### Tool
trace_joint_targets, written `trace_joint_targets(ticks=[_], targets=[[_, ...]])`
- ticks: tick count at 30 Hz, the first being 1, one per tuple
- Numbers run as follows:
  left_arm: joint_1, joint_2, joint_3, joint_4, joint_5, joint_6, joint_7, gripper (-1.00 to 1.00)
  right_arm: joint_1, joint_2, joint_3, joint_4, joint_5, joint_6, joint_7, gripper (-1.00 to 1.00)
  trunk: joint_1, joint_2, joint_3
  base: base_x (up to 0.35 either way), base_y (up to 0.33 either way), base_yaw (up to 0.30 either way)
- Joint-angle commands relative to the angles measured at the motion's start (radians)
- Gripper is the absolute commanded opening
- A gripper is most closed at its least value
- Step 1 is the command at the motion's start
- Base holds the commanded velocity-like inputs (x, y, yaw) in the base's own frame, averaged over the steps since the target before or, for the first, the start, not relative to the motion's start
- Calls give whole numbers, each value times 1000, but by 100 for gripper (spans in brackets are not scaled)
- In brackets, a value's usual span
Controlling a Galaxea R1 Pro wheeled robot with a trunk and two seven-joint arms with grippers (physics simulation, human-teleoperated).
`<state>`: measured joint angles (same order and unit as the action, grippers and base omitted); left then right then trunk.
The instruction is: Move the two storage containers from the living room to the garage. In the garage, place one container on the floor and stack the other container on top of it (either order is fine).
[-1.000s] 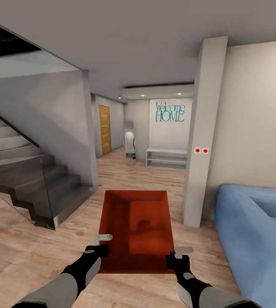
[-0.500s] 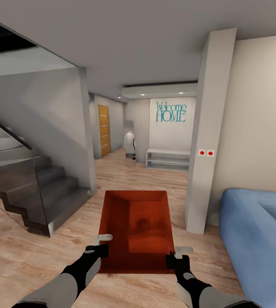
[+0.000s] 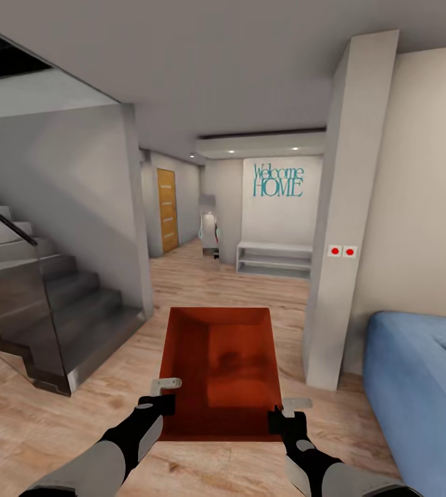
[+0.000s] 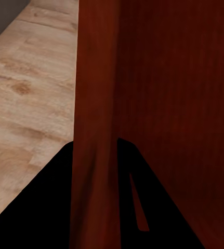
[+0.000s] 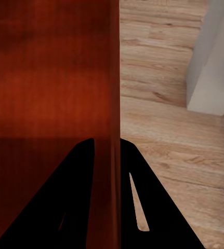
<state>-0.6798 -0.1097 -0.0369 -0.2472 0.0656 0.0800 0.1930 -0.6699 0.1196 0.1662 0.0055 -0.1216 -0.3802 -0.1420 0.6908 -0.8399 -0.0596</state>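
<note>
Wood-plank flooring (image 3: 36, 428); pillar (image 3: 347, 228) has drifted rightward: base advancing. Container (image 3: 223, 366) clamped by left gripper (image 3: 159, 400) and right gripper (image 3: 279, 416).

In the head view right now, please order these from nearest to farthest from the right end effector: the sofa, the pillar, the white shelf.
1. Sofa, at its right.
2. Pillar, ahead, slightly right.
3. White shelf, far down the hall.

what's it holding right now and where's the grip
One orange-red rectangular storage container, carried by both grippers: left gripper clamps its left wall, right gripper its right wall.
</note>
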Motion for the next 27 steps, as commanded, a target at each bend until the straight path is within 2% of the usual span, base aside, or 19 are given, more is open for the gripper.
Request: trace_joint_targets(ticks=[1,27], targets=[[-1,1,68,-3,11,7,11,-100,0,-2,-28,-1,-25,-8,-7,-100,1,-1,-2,322,0,0],[-1,1,68,-3,11,6,11,-100,0,-3,-28,-1,-30,-9,-7,-100,1,-1,-2,322,0,0]])
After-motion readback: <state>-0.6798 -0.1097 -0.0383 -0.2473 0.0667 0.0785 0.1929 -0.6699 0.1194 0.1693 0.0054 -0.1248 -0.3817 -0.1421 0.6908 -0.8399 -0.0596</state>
